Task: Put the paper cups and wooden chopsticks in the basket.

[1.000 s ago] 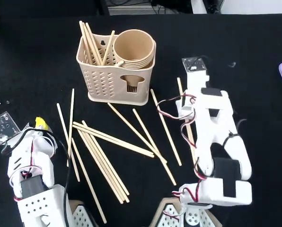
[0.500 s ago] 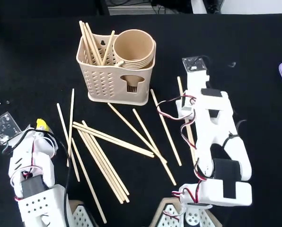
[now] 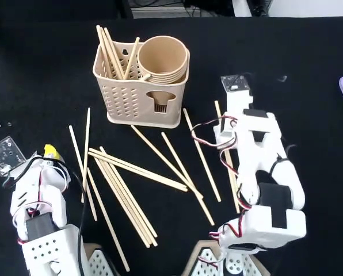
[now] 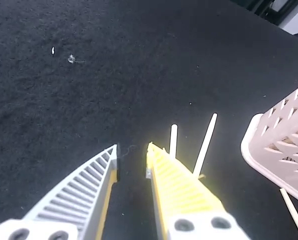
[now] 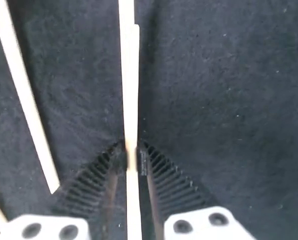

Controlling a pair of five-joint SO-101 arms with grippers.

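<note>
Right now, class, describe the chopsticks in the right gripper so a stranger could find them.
Find the beige basket, then the right arm beside it. Two wooden chopsticks run side by side beneath that arm; alone among their neighbours, they are pinched in the right gripper.

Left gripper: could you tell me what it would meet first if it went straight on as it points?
Likely bare table ahead of the left gripper; two chopstick ends lie just beyond its yellow finger.

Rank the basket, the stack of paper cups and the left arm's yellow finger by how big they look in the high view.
1. basket, largest
2. stack of paper cups, standing inside it
3. yellow finger, smallest, a small tip past the wrist
</note>
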